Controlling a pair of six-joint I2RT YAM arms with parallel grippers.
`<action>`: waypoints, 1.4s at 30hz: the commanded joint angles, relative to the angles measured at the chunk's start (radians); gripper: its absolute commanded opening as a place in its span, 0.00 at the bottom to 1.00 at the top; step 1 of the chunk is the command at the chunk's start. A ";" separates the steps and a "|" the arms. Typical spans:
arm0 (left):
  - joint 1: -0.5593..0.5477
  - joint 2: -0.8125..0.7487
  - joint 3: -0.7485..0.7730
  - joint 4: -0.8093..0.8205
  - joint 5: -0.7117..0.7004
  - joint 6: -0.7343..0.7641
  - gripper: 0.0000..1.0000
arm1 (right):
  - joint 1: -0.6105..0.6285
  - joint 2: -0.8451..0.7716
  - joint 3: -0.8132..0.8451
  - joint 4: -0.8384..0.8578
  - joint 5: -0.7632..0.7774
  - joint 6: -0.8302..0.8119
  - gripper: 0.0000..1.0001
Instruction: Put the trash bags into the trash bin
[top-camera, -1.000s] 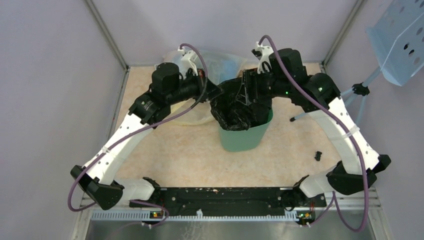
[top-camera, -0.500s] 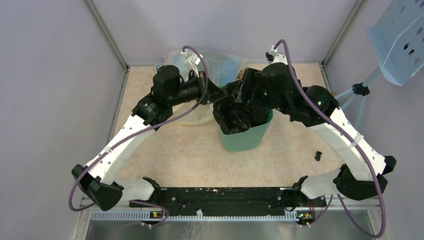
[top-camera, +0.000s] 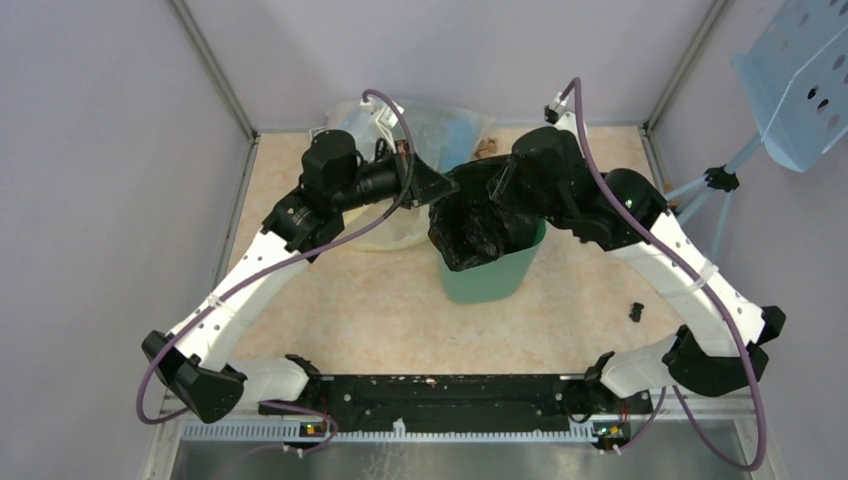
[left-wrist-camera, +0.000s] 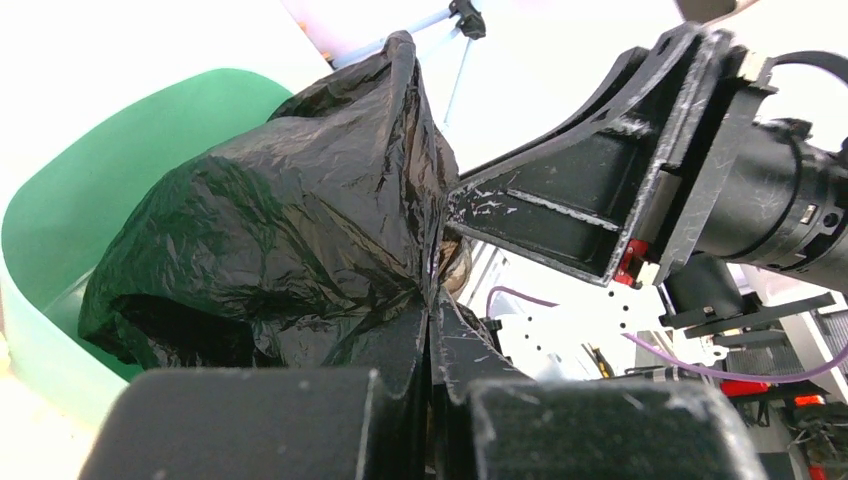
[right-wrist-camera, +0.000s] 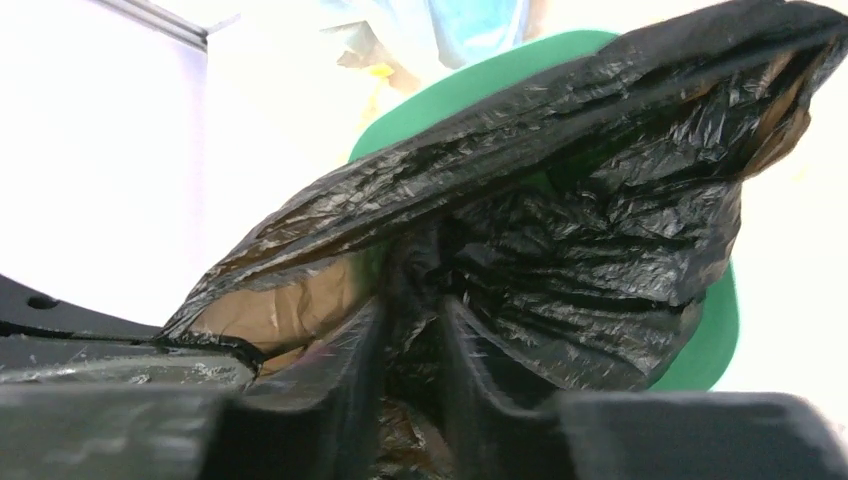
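A glossy black trash bag (top-camera: 478, 228) hangs half inside the mint-green trash bin (top-camera: 490, 282), its crinkled top held above the rim between both arms. My left gripper (top-camera: 441, 190) pinches the bag's left edge; in the left wrist view the jaws (left-wrist-camera: 432, 305) are shut tight on the black film (left-wrist-camera: 290, 220), with the bin (left-wrist-camera: 95, 180) behind. My right gripper (top-camera: 497, 188) holds the bag's right side. In the right wrist view its fingers (right-wrist-camera: 412, 315) are closed on a bunched fold of the bag (right-wrist-camera: 600, 230) over the bin (right-wrist-camera: 712, 330).
A large clear bag with blue contents (top-camera: 425, 125) lies against the back wall behind the left gripper. A pale blue perforated tray on a tripod (top-camera: 800, 75) stands at the far right. A small black piece (top-camera: 636, 311) lies on the table at right.
My right gripper turned in place over the bin and closed on a fold of the bag. The left gripper kept its grip and hardly moved.
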 joint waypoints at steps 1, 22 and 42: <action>0.006 -0.045 0.007 0.025 -0.016 0.017 0.00 | 0.009 -0.076 -0.052 0.042 -0.013 -0.034 0.08; 0.022 -0.117 -0.022 -0.105 -0.105 0.100 0.00 | 0.008 -0.401 -0.279 -0.203 0.000 -0.063 0.00; 0.025 -0.248 -0.274 -0.196 -0.371 0.205 0.00 | 0.008 -0.655 -0.814 -0.072 0.078 0.011 0.00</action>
